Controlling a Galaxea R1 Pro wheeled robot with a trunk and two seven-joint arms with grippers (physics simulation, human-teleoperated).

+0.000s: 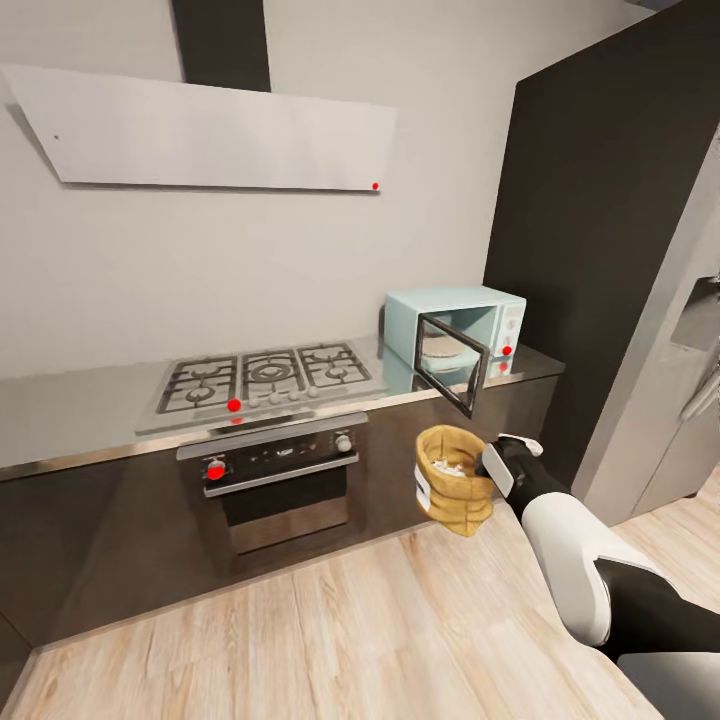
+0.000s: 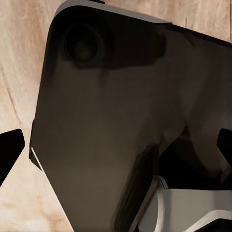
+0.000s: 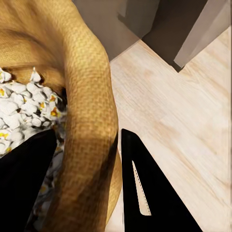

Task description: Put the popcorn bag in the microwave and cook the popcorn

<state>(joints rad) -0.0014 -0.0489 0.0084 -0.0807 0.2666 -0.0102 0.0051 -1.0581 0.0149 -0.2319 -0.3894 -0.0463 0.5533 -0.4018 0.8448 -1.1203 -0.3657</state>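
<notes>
Right gripper (image 1: 487, 470) is clamped on the rim of the popcorn bag (image 1: 455, 478), one finger inside the mouth and one outside against the bag wall, seen clearly in the right wrist view, where the fingers (image 3: 145, 188) straddle the tan woven wall. Bag hangs in the air in front of the dark cabinet fronts, below counter height, over the wood floor (image 1: 330, 640), roughly upright with mouth up and slightly tilted. White popcorn (image 3: 21, 104) with yellow flecks fills the inside of the bag; also visible as pale bits in the head view. Microwave (image 1: 455, 325) sits on the counter (image 1: 60, 415) at its right end, just beside the tall dark cabinet (image 1: 600, 220), door swung open toward the robot, pale turntable plate inside. Bag is below and in front of the open door, not touching it. Gas hob (image 1: 265, 378) is set into the counter left of the microwave, black built-in oven (image 1: 280, 470) below it, flat white hood (image 1: 210, 130) on the wall above. Left gripper (image 2: 116, 154): dark fingertips at both edges of the left wrist view, well apart, holding nothing, with a dark robot body part and wood floor behind.
</notes>
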